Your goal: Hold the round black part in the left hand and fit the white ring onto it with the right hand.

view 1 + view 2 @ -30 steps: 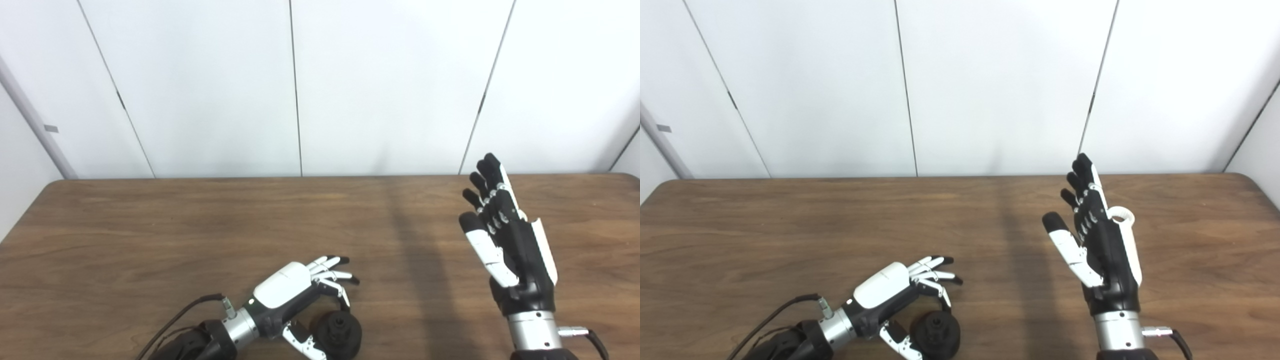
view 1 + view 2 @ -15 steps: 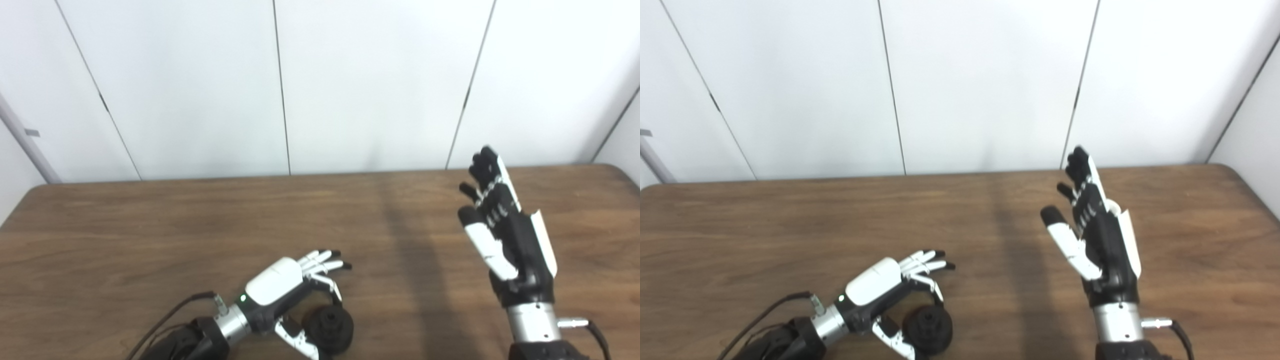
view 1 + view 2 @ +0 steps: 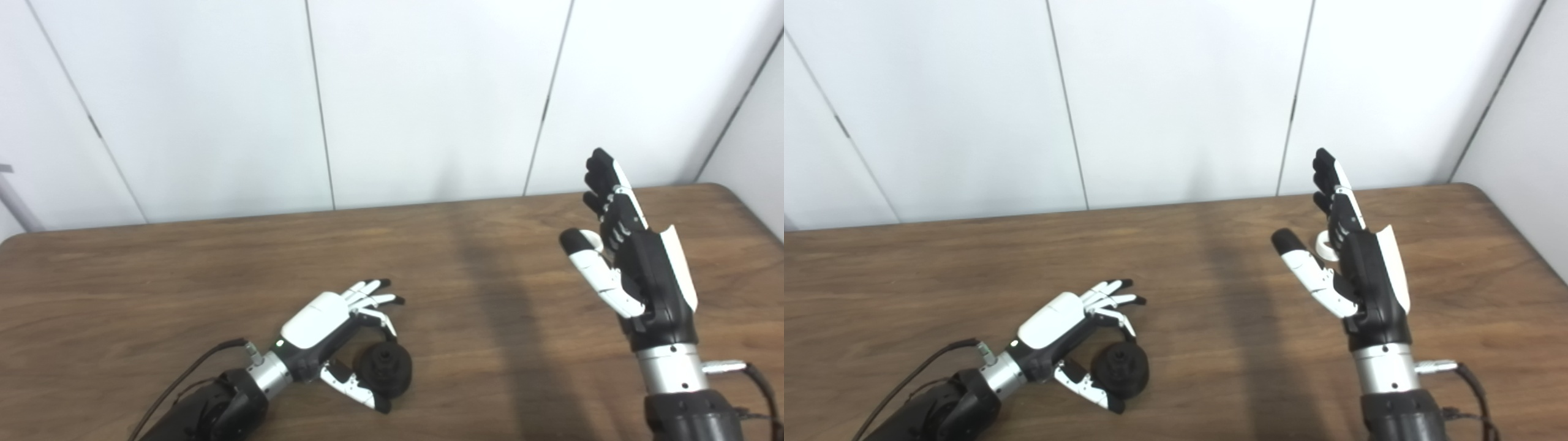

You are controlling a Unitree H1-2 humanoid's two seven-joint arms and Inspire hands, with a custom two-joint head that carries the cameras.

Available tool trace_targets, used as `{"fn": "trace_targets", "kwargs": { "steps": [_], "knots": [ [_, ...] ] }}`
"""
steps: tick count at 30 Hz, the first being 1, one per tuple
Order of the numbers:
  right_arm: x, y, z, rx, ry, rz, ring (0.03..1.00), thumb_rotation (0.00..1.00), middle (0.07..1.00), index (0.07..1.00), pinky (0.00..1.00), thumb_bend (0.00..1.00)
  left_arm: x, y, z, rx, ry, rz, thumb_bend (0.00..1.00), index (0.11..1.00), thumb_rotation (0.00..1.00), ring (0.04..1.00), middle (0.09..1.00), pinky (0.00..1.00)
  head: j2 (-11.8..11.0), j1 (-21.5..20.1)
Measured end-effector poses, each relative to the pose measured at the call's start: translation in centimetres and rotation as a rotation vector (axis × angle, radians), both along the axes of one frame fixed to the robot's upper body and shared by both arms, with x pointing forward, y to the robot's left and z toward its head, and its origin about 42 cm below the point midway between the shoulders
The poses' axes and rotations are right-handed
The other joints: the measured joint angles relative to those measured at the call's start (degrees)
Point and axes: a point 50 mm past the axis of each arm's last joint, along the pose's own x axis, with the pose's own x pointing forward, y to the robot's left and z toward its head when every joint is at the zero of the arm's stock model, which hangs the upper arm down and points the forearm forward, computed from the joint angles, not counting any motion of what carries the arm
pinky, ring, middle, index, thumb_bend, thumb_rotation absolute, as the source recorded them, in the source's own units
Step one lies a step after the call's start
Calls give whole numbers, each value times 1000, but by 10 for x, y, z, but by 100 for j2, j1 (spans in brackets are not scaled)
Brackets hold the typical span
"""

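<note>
Here the left hand [image 3: 1059, 321] holds the round black part [image 3: 1119, 370] near the counter's [image 3: 937, 275] front edge. The right hand [image 3: 1350, 263], raised with fingers spread and empty, largely hides the white ring [image 3: 1324, 245] toward the far right corner; a blind reach could knock it away.

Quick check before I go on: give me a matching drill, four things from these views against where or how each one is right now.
Things:
1. left hand
2. right hand
3. round black part
4. white ring

States:
A. lying on the table, mostly hidden behind a raised hand
B. raised upright, fingers straight, holding nothing
C. low at the table, thumb and fingers closed on the part
D. resting on the table between a thumb and fingers

Pairs: 1-C, 2-B, 3-D, 4-A
</note>
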Motion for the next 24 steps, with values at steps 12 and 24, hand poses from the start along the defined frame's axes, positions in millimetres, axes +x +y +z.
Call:
{"fn": "trace_targets", "kwargs": {
  "steps": [12, 24],
  "knots": [
    [47, -89, 57, -339, 24, -261, 864, 257, 843, 729, 746, 752, 4, 0, 0, -15, 21, 0, 524, 481, 58, 1000, 893, 1000, -97, -563],
    [89, -135, 68, -681, 234, -240, 902, 164, 841, 708, 779, 891, -2, 4, -1, -36, 59, 1, 524, 480, 58, 1000, 887, 1000, -88, -607]
  ]
}}
